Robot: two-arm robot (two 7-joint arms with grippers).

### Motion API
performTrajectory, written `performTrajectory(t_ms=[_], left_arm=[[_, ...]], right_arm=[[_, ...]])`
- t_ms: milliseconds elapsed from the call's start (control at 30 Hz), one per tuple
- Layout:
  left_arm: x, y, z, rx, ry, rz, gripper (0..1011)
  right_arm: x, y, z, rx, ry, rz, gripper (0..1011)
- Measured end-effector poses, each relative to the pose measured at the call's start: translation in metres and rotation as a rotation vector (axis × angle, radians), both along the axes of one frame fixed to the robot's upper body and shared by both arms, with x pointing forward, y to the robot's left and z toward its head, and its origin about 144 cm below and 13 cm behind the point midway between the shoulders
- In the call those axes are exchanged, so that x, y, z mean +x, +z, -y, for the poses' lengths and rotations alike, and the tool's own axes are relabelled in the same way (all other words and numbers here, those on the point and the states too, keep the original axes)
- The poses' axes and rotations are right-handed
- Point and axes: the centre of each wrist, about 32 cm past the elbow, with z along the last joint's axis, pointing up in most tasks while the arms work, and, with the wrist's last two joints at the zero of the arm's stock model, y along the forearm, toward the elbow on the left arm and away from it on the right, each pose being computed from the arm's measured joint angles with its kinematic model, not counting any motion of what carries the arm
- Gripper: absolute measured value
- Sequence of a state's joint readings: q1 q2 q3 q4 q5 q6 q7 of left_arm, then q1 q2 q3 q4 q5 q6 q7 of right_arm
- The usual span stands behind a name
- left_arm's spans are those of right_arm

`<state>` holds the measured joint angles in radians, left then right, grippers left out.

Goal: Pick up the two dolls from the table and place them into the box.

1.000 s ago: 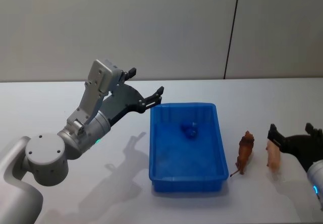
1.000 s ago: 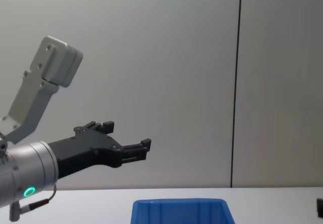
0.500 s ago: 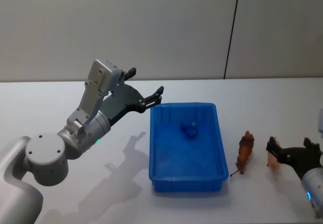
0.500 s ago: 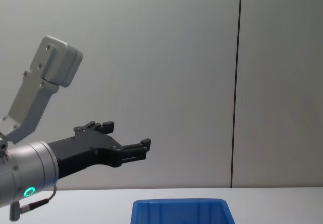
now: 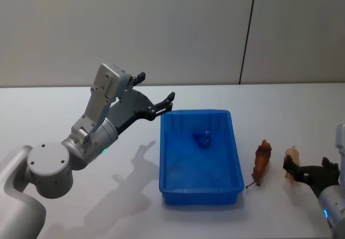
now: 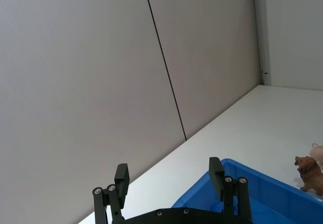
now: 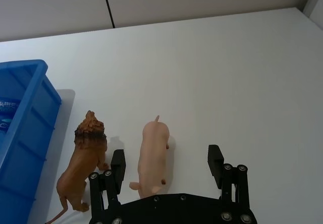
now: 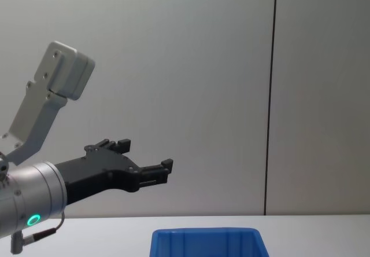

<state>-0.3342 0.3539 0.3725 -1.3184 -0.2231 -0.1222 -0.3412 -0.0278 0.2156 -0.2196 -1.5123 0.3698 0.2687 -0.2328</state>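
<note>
The two dolls, a pale pink plastic pig (image 7: 151, 159) and a brown plastic lion (image 7: 83, 166) with a thin tail, stand side by side on the plain white bench (image 7: 242, 72), a little apart. The lion is the nearer to the bright blue rectangular plastic box (image 7: 30, 153) and stands just to the box's right. Both look small, light and rigid, with smooth moulded flanks that could slip between fingers or tip at a nudge. The soundest hold is probably across the barrel of the body, not the legs, snout or tail. The right end effector (image 7: 167, 164) sits low in front of the pig, spread wide and empty. The pig lies roughly in line with its gap, though closer to one finger. The left end effector (image 5: 156, 86) hangs raised beside the box's far left corner, also spread and empty.
</note>
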Motion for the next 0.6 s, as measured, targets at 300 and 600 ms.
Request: performTrajectory(t_ms=[300,600], left_arm=[[0.000,0.000,0.000,0.000,0.000,0.000,1001],[0.000,0.000,0.000,0.000,0.000,0.000,1001]], right_arm=[[0.005,-0.011,0.000,0.025,0.012,-0.017,1001],[0.011,-0.018,-0.001,0.035,0.024,-0.031,1001]])
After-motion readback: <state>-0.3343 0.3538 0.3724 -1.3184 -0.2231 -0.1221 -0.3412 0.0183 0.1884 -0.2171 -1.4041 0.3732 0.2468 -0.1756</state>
